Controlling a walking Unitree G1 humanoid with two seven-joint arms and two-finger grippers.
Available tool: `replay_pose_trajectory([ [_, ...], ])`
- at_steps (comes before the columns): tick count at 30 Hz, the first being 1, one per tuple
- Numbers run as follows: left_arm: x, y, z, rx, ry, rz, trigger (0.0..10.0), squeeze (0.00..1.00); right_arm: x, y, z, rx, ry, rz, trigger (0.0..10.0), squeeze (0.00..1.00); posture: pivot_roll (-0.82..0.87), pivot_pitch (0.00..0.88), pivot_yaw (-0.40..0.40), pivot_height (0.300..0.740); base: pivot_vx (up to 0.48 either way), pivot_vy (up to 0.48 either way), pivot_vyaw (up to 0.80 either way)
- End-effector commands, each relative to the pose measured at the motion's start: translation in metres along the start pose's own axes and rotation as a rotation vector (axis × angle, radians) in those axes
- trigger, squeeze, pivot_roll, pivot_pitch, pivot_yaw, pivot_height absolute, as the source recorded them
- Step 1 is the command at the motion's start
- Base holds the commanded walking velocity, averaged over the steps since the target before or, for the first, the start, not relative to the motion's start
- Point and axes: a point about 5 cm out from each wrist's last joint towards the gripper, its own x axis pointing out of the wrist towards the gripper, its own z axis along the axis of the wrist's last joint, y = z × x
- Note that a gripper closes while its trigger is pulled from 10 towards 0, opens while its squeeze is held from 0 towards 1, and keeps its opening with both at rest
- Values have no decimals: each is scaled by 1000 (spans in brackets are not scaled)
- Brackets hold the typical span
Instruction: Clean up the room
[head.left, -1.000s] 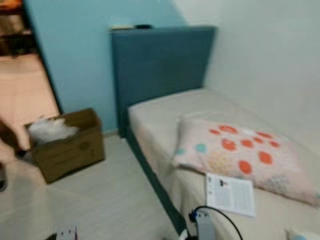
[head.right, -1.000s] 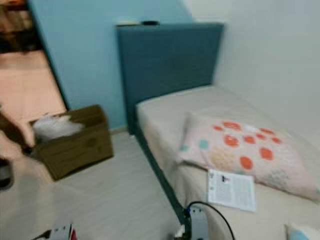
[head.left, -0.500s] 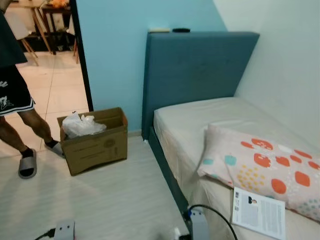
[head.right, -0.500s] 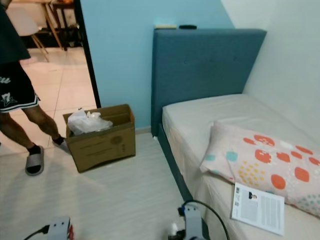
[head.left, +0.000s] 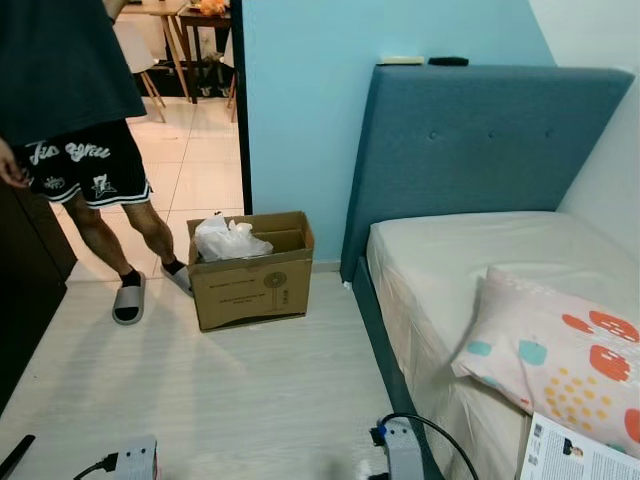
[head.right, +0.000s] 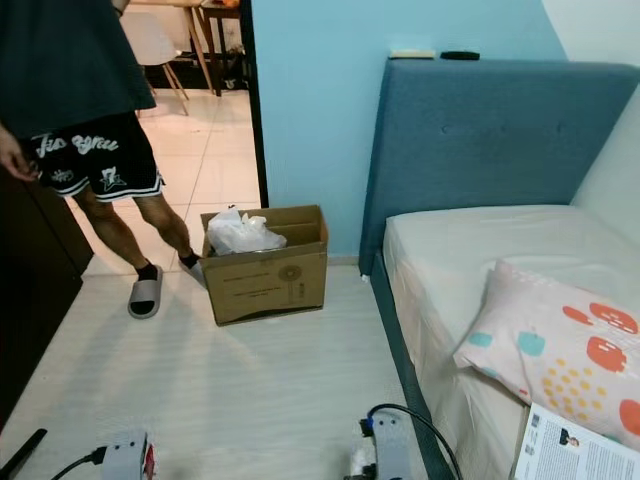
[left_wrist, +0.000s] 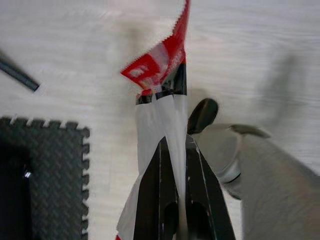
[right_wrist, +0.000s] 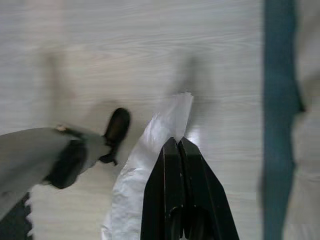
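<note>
My left gripper (left_wrist: 173, 142) is shut on a red and white wrapper (left_wrist: 157, 65), which sticks out past its fingertips above the pale wood floor. A crumpled white plastic wrapper (right_wrist: 160, 135) is held in my right gripper (right_wrist: 175, 142), also shut, over the floor beside the bed's blue base. An open cardboard box (head.left: 250, 272) with a white plastic bag (head.left: 228, 240) inside stands on the floor by the blue wall, left of the headboard (head.left: 480, 140). Both my wrists (head.left: 403, 452) show at the bottom edge of the eye views.
A person (head.left: 90, 160) in black shorts and grey slippers stands in the doorway left of the box. The bed (head.left: 470, 250) carries a spotted pillow (head.left: 560, 350) and a printed sheet (head.left: 575, 455). A dark cabinet (head.left: 20, 300) lines the left; a black foam mat (left_wrist: 40, 175) lies underfoot.
The head camera has swung left: bed and pillow slid to the right edge, the box now sits near centre, and the person is in fuller view by the doorway.
</note>
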Motion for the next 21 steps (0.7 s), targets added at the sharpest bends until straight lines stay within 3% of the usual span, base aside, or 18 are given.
replay_pose_trajectory([
  [1,0,-3,3,7,-12,-12,10000,0,0,1,0,4,3,-4,10000,0,158,0,-79,740,368,0,0],
  [21,1,-7,4,18,-14,-28,10000,0,1,1,3,12,-15,4,10000,0,157,0,-77,740,480,0,0],
])
